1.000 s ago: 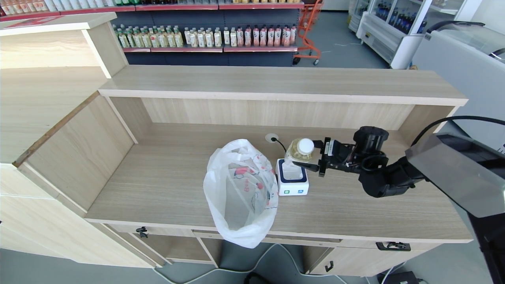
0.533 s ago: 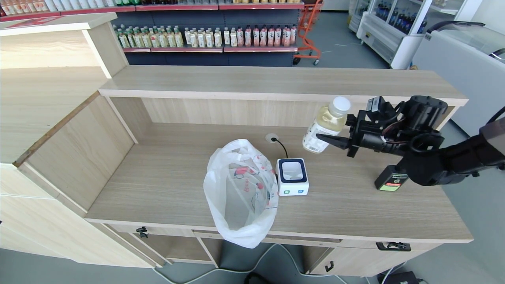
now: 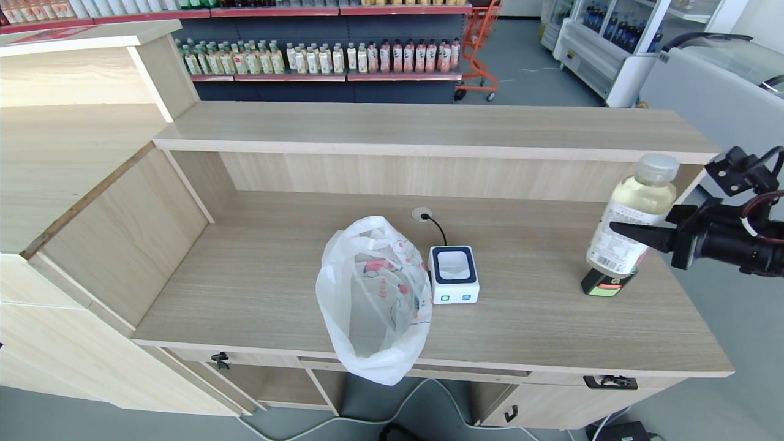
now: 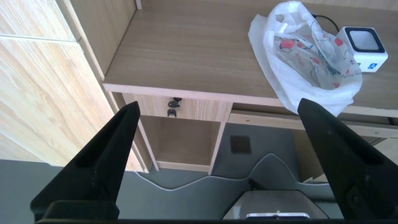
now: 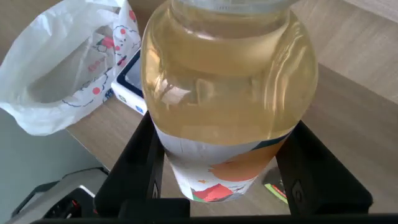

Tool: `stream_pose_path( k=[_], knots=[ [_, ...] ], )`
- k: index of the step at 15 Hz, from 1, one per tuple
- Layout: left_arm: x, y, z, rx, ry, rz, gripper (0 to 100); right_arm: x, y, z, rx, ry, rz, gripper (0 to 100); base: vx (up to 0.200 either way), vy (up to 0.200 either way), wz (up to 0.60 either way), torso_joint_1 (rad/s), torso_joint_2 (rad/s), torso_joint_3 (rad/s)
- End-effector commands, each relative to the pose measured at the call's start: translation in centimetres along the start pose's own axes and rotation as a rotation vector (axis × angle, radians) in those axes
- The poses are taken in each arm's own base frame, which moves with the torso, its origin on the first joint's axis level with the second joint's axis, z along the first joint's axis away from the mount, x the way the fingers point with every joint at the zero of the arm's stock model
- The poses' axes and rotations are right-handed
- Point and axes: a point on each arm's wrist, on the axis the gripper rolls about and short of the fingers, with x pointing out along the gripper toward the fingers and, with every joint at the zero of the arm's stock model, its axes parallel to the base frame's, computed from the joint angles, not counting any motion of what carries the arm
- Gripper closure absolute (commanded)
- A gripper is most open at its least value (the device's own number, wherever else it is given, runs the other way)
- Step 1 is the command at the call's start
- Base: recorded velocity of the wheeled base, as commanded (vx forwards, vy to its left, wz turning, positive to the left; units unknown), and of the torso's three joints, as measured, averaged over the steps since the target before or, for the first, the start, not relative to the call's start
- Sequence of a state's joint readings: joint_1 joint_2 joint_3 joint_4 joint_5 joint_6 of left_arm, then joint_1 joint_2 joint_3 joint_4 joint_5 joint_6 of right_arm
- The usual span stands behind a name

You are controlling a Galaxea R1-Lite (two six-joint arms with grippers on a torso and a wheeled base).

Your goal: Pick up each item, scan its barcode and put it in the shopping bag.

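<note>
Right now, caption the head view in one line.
The right gripper holds a bottle over the right end of the counter; scanner and bag sit mid-counter.

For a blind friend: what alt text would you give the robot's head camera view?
The robot's right claw holds a bottle of pale yellow drink above the right end of a wooden shop counter, over a small dark item. A white shopping bag stands open mid-counter beside a small scanner.

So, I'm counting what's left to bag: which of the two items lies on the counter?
The small dark packet with the red-green label, on the counter; the bottle is held in the right gripper.
</note>
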State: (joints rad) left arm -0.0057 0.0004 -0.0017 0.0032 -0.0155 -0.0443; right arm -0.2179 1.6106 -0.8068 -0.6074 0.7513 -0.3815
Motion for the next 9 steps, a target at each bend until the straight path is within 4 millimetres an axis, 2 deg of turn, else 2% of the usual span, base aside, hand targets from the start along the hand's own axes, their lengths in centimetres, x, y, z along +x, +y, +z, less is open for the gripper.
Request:
stream_pose_path(
  k=[1,3,7,9],
  knots=[
    [0.0,0.0,0.0,0.000,0.000,0.000,0,-3.6,-0.2,1.1,-0.013,0.001,-0.107,100,0.000,0.000,0.00,0.000,0.00,0.000],
    [0.0,0.0,0.0,0.000,0.000,0.000,0,-4.5,-0.4,0.8,-0.023,0.017,-0.144,100,0.000,0.000,0.00,0.000,0.00,0.000],
    [0.0,0.0,0.0,0.000,0.000,0.000,0,-5.9,-1.1,0.8,-0.159,0.102,-0.335,100,0.000,0.000,0.00,0.000,0.00,0.000],
    [0.0,0.0,0.0,0.000,0.000,0.000,0,-6.5,-1.2,1.0,-0.218,0.106,-0.359,100,0.000,0.000,0.00,0.000,0.00,0.000]
  ],
)
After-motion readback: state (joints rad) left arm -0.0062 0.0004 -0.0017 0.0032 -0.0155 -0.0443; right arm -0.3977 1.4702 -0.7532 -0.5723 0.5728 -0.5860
